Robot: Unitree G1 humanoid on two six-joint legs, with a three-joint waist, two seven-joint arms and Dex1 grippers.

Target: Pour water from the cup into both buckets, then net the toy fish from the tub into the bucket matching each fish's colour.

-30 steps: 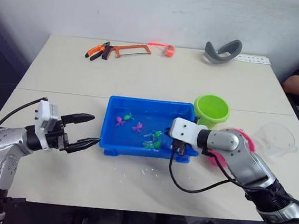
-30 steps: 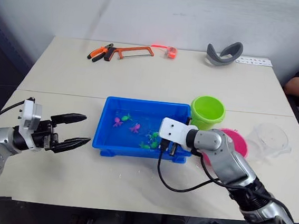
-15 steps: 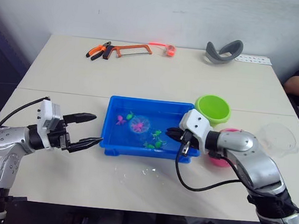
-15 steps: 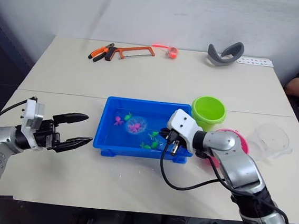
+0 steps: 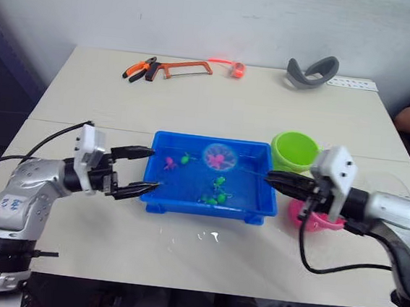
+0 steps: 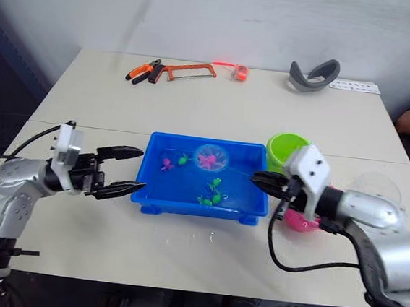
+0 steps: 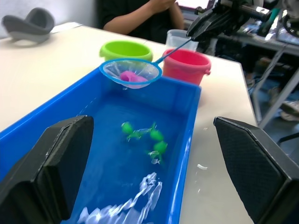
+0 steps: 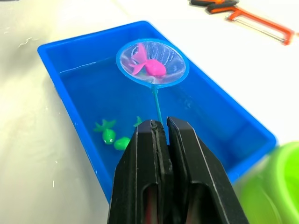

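Head views: the right gripper (image 6: pixel 257 179) pinches the net (image 5: pixel 219 155) handle, hoop lifted over the tub (image 5: pixel 158 201) with one pink fish (image 5: pixel 218 157) inside. One pink and about four green fish look left. Two buckets sit at the tub's 3 o'clock.

Left wrist view: fingers (image 7: pixel 51 163) spread, empty.

Right wrist view: pink fish netted; delivery remains.

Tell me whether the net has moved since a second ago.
Yes. The net, held in the right tool, has risen out of the water and now hangs over the blue tub's far side with a pink fish in it.
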